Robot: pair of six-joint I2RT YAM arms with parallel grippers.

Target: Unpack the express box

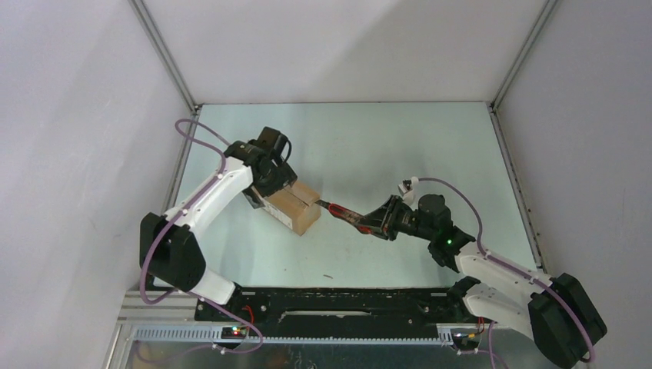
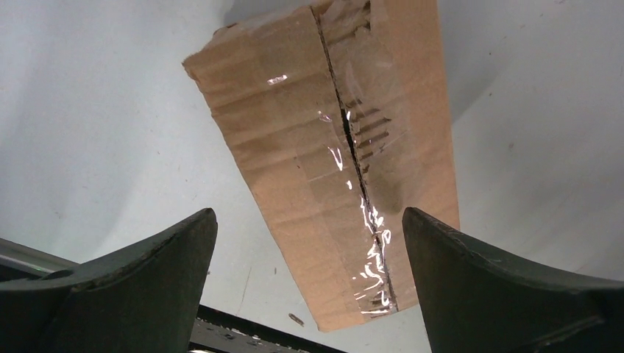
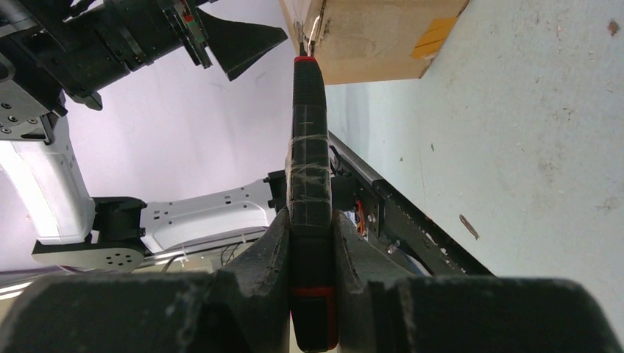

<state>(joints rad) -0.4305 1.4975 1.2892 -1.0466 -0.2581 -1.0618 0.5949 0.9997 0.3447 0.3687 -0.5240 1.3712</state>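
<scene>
The express box (image 1: 294, 206) is a small brown carton lying left of the table's middle, with clear tape along its top seam (image 2: 346, 140). My left gripper (image 1: 271, 183) hangs over its left end, jaws open and empty (image 2: 309, 243), astride the box top without touching it. My right gripper (image 1: 390, 218) is shut on the red-and-black utility knife (image 1: 347, 216), held edge-on (image 3: 310, 147). The knife's tip meets the box's right end at the seam (image 3: 303, 44). The box also shows in the right wrist view (image 3: 371, 33).
The black mounting rail (image 1: 330, 301) runs along the near table edge. A small dark scrap (image 1: 328, 274) lies on the table in front of the box. White walls enclose the table on three sides.
</scene>
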